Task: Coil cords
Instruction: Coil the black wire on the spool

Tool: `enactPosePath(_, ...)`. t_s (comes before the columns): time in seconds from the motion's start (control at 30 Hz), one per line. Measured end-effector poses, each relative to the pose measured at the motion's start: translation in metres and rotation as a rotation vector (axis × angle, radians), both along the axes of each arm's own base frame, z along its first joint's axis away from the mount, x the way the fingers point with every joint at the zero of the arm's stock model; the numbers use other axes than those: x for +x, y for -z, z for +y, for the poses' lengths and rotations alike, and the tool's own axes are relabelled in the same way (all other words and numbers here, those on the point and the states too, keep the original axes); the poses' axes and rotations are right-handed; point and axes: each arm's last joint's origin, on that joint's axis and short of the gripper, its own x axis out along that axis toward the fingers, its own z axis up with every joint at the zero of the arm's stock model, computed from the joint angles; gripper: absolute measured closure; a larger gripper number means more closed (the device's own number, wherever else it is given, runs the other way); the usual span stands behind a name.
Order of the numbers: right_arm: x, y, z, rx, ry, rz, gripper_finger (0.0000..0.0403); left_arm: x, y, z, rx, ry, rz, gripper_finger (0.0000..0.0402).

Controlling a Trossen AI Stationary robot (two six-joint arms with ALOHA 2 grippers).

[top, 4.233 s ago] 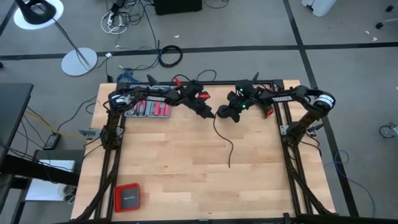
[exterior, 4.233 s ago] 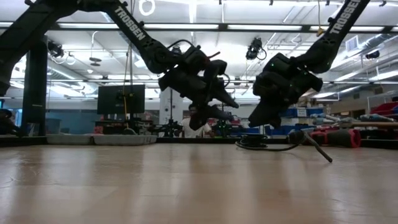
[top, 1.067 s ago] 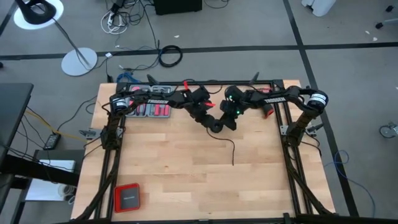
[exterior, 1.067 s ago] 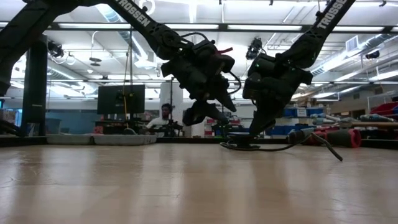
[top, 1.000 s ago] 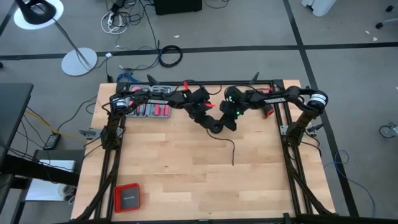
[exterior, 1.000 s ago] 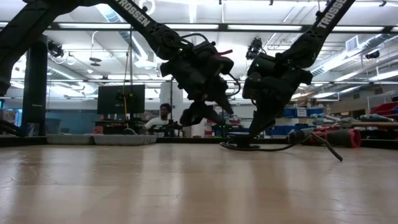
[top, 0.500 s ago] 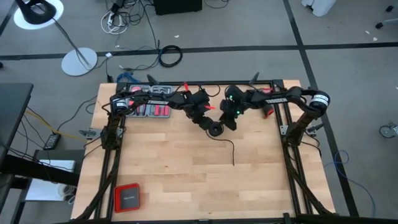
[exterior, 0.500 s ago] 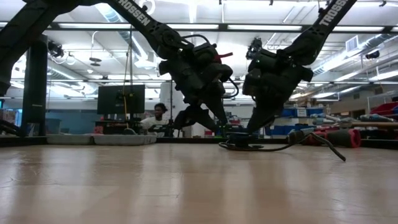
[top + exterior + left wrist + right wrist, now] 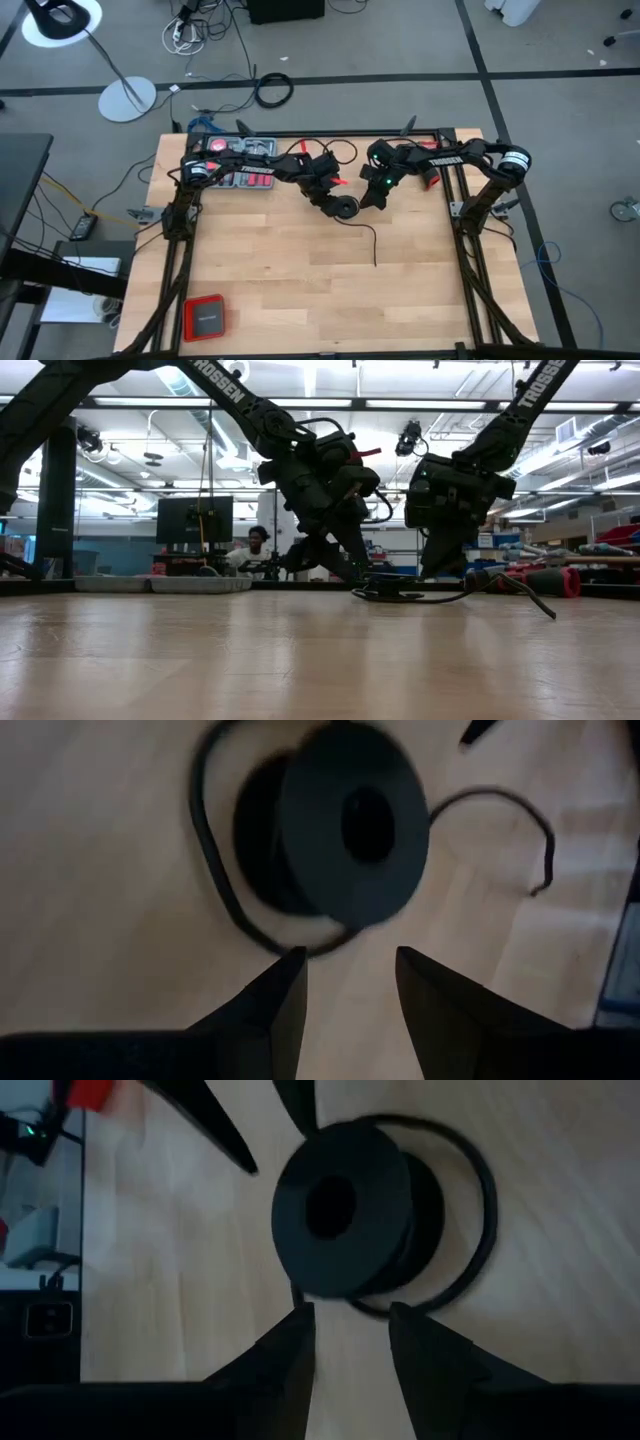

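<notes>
- Wooden table [image 9: 280, 280] sits mid-view in the high view; the cord's [image 9: 373, 243] loose tail runs lengthwise toward the near edge.
- Wrist views show a black spool [image 9: 345, 825], cord looped around it.
- Left gripper [image 9: 348, 982] and right gripper [image 9: 350, 1335] hover over it, fingers apart, holding nothing.

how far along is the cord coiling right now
Partly done. One loop of the black cord already circles the black spool lying on the table. Neither hand holds anything: the left hand and right hand both hover open just beside the spool. Still left: the cord's loose tail trails across the wood, unwound.
</notes>
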Motion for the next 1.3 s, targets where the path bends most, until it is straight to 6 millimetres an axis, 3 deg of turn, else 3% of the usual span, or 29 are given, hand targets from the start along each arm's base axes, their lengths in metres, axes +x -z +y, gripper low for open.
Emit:
enactPosePath(0.37, 0.005, 0.0, -0.001, 0.027, 0.015, -0.1, 0.0272, 0.003, 0.004, 0.007, 0.03, -0.042, -0.017, 0.0245)
enactPosePath(0.57, 0.006, -0.001, -0.002, 0.02, 0.014, -0.105, 0.0272, 0.008, 0.014, 0.008, -0.026, -0.056, -0.024, 0.0245)
enactPosePath(0.97, 0.01, 0.001, 0.006, -0.029, -0.023, -0.1, 0.0272, 0.011, 0.013, 0.011, -0.038, -0.096, -0.055, 0.0245)
enactPosePath(1.3, 0.019, 0.015, 0.003, 0.036, -0.042, -0.145, 0.0273, 0.01, 0.014, 0.012, -0.02, -0.108, -0.049, 0.0245)
